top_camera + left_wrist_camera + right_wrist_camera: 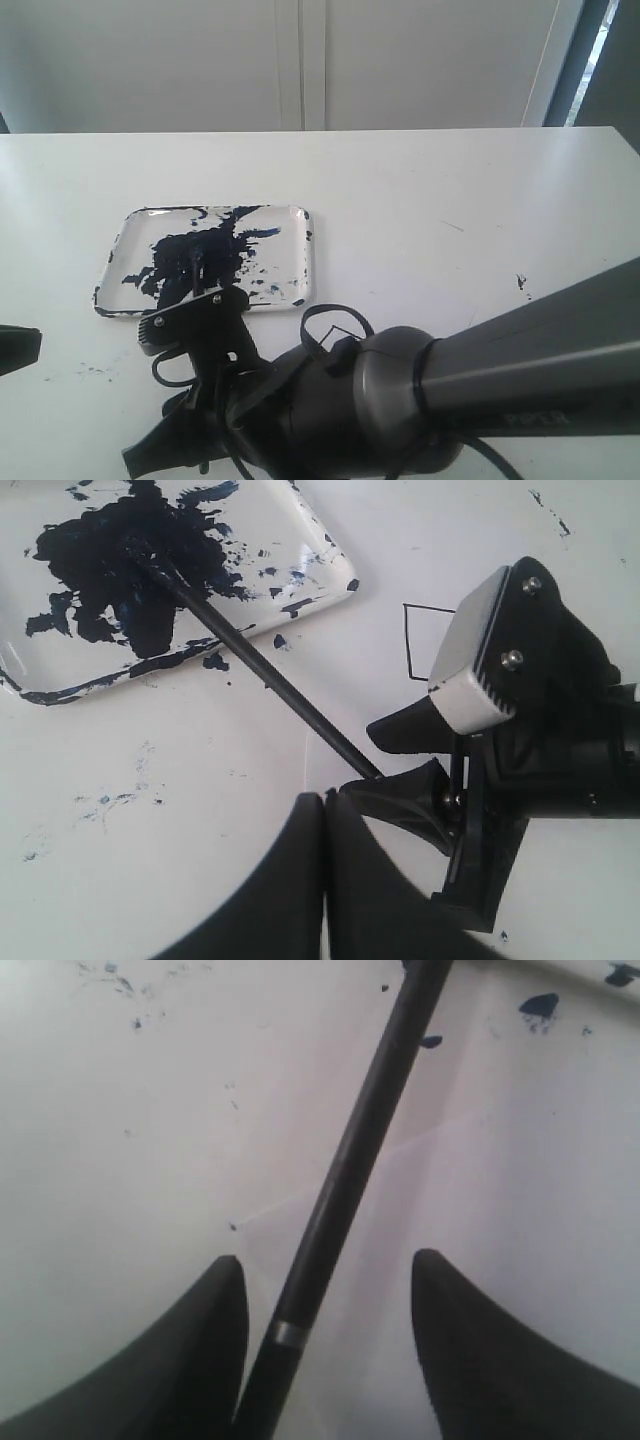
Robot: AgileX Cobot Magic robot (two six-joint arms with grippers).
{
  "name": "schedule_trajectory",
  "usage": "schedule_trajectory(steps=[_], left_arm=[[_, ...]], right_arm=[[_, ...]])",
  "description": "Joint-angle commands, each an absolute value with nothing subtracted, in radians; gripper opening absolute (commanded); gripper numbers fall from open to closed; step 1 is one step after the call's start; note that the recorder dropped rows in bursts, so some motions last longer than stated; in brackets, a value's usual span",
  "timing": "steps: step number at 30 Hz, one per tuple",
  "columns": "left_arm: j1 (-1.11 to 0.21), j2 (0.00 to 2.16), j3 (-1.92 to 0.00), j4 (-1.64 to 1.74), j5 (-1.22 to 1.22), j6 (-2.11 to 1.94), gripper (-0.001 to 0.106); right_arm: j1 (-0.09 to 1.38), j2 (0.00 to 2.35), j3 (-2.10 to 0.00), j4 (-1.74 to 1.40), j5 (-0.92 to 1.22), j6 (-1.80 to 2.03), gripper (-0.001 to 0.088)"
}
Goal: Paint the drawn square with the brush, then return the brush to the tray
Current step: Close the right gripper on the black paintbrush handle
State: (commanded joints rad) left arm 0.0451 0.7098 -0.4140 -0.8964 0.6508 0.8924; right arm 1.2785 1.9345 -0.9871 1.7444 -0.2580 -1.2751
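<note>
The tray (297, 250) lies left of centre on the worktop (450, 200). The brush (260, 665) rests with its tip in the tray's paint and its handle between the spread fingers of the right hand (328, 1258). The left hand (323, 798) is pressed together. The drawn square (422, 640) lies near the tray.

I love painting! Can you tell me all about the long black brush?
The long thin black brush is a straight, smooth stick with a pale ring round its handle. Its paint-soaked tip lies in the dark navy blotch on the flat clear-white tray. The handle slants out over the tray's rim, ending between the open fingers of the right pincer.
</note>
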Motion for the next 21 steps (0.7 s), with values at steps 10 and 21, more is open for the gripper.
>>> schedule_trajectory(steps=[10,21], left_arm=[[0.045,0.71,-0.414,-0.9,0.651,0.892,0.0],[0.045,0.71,-0.414,-0.9,0.653,0.892,0.0]], right_arm=[[1.278,1.935,-0.987,1.744,-0.266,-1.277,0.0402],[1.278,1.935,-0.987,1.744,-0.28,-1.275,0.0119]])
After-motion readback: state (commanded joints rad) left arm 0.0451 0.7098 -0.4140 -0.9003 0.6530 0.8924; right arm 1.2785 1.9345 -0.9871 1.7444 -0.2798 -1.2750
